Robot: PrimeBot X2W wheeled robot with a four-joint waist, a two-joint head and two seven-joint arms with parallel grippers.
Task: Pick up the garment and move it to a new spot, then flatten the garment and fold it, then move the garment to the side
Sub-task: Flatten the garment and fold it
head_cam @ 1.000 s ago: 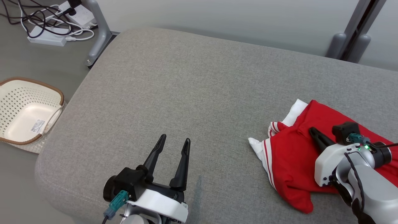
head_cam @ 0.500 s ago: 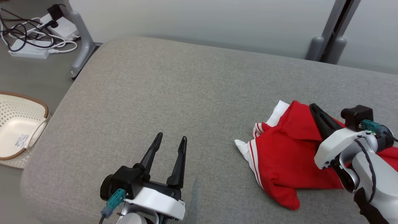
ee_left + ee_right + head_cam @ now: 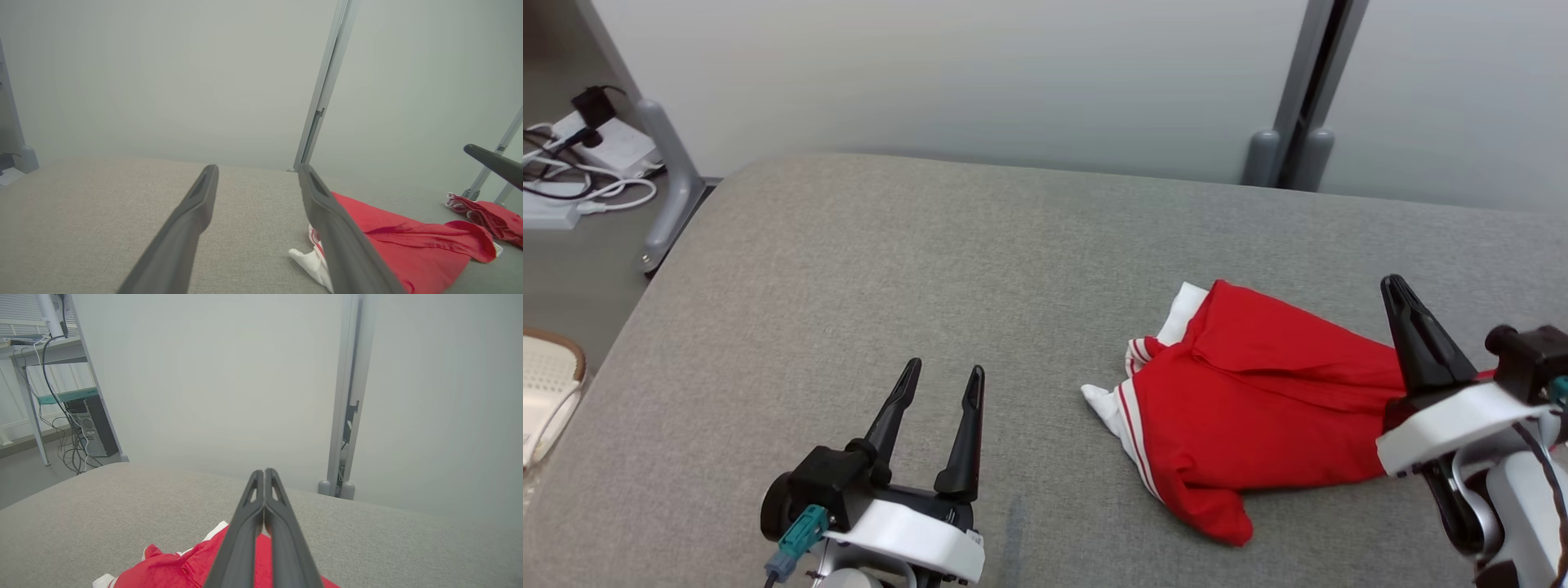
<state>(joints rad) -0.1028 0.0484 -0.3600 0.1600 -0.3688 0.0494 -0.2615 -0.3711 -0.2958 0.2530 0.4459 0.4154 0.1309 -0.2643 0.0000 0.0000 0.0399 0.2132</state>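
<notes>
The red garment, with white striped trim at its left end, lies bunched on the right half of the grey cushion, flat against the fabric with no part raised. The right tool sits at the garment's right end, tilted upward. The right wrist view shows its two fingers clenched against each other with no cloth visible between them, so it seems to be gripping nothing. The left tool hovers released, fingers spread, over bare cushion near the front edge, well apart from the garment.

Judging by this, the task is at its first step: the garment is not yet picked up. The next move probably calls for the right tool to spread its fingers, tip down onto a raised fold or the near hem, and pinch enough cloth to lift. The bare middle of the cushion offers an obvious new spot, within the left tool's reach for flattening.
</notes>
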